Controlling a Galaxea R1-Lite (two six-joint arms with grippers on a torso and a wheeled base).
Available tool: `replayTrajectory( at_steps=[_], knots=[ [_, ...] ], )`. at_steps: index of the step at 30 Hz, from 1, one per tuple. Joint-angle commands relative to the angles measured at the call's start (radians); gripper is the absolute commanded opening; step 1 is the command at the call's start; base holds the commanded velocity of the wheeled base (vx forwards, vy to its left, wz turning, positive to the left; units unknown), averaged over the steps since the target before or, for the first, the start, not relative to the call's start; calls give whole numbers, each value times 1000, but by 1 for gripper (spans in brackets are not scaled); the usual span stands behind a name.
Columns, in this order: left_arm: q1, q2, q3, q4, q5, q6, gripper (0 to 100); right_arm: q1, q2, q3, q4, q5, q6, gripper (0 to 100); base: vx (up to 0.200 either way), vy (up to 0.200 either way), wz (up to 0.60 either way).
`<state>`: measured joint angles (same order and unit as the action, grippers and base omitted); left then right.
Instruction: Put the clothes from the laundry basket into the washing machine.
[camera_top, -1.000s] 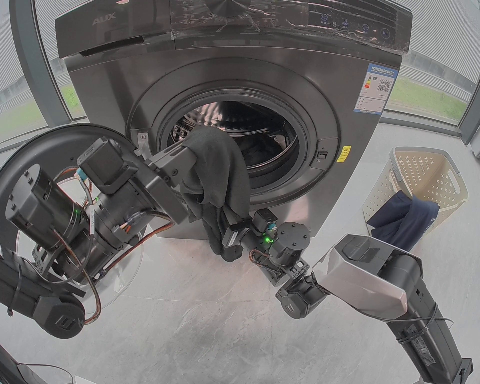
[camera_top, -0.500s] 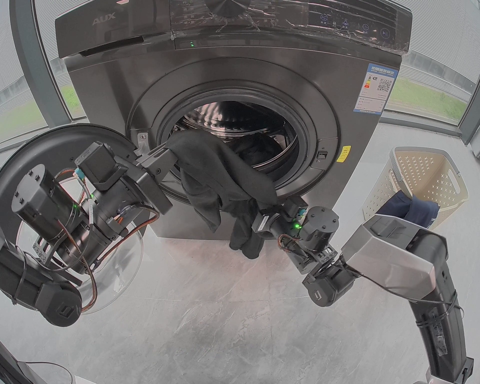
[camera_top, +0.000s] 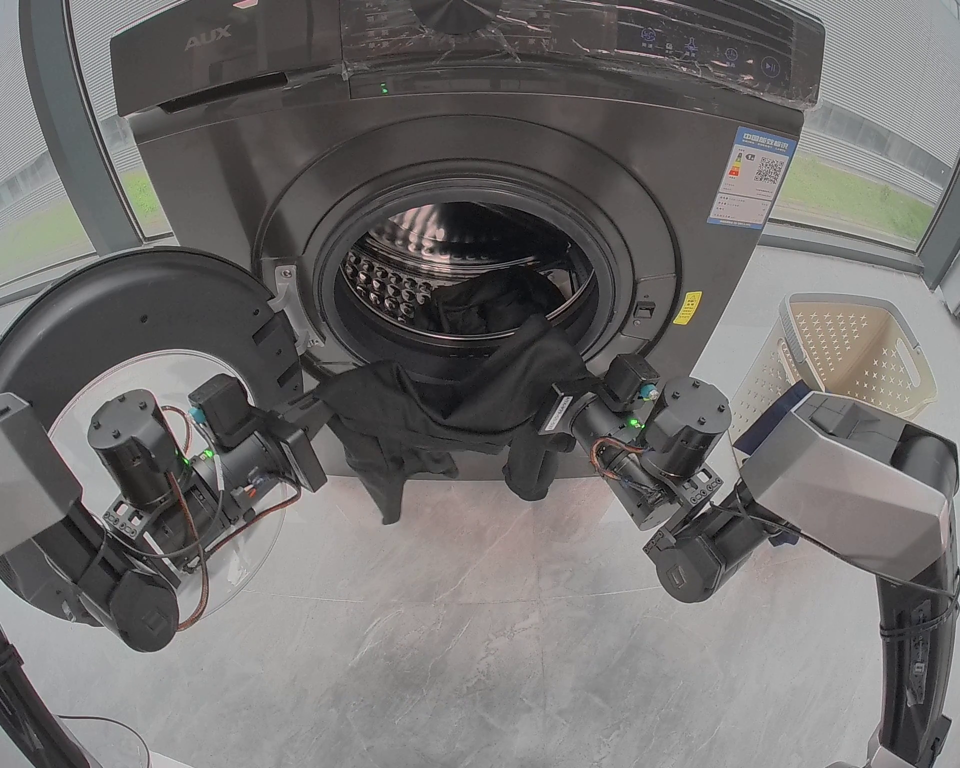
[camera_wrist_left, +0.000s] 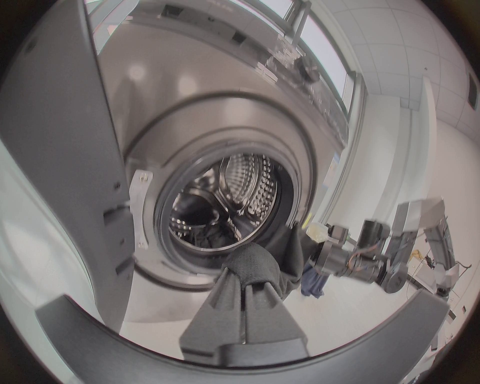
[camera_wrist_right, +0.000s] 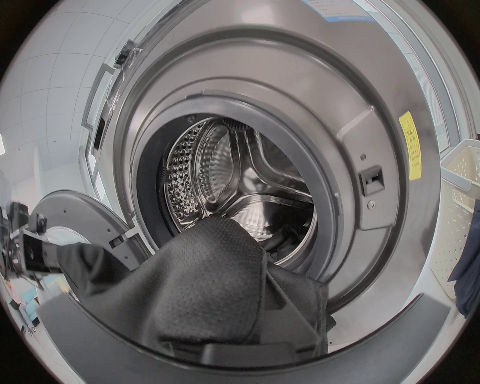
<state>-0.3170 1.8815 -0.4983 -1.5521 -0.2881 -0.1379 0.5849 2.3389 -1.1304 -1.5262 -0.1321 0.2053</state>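
Note:
A black garment (camera_top: 440, 405) hangs stretched between my two grippers, just below the washing machine's (camera_top: 230, 170) open drum mouth. The left gripper (camera_top: 315, 410) is shut on one end, and the left wrist view shows its fingers (camera_wrist_left: 227, 295) pinching the cloth (camera_wrist_left: 255, 262). On the other end my right gripper (camera_top: 548, 412) is shut, with the black fabric (camera_wrist_right: 210, 280) draped over it. More dark clothes (camera_top: 490, 300) lie inside the drum. The cream laundry basket (camera_top: 865, 345) stands on the floor to the right, with a blue garment (camera_wrist_right: 467, 270) hanging over its rim.
The round washer door (camera_top: 130, 300) stands swung open at the left, right behind my left arm. Pale marble floor (camera_top: 450, 620) stretches out in front of the machine. Glass walls rise behind it on both sides.
Both grippers have spread apart, the left going down and left, the right going up and right. The garment, bunched high at the drum mouth before, now hangs stretched below it.

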Motion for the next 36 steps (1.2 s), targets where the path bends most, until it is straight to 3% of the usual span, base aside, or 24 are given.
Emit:
replayTrajectory(
  at_steps=[1, 12, 13, 22, 26, 28, 36],
  knots=[
    [3, 100, 24, 0, -5, 20, 0, 15, -38, 6, 0, 0, 2, 0, 0, 0, 0],
    [13, 153, 27, -2, -34, 29, 0, 39, -49, 11, 0, 0, 2, 0, 0, 0, 0],
    [13, 151, 30, -2, -36, 30, 100, 39, -49, 11, 1, 0, 2, 0, 0, 0, 0],
    [-1, 157, 104, -2, -57, 38, 100, 38, -50, 8, 6, -1, 2, 0, 0, 0, 0],
    [-24, 202, 175, -2, -144, 136, 100, 39, -50, 4, 6, -1, 2, 0, 0, 0, 0],
    [-30, 217, 168, -2, -143, 150, 100, 39, -50, 6, 4, -1, 2, 0, 0, 0, 0],
    [-80, 173, 112, -2, -141, 129, 100, 43, -59, 11, 0, -1, 2, 0, 0, 0, 0]
  ],
)
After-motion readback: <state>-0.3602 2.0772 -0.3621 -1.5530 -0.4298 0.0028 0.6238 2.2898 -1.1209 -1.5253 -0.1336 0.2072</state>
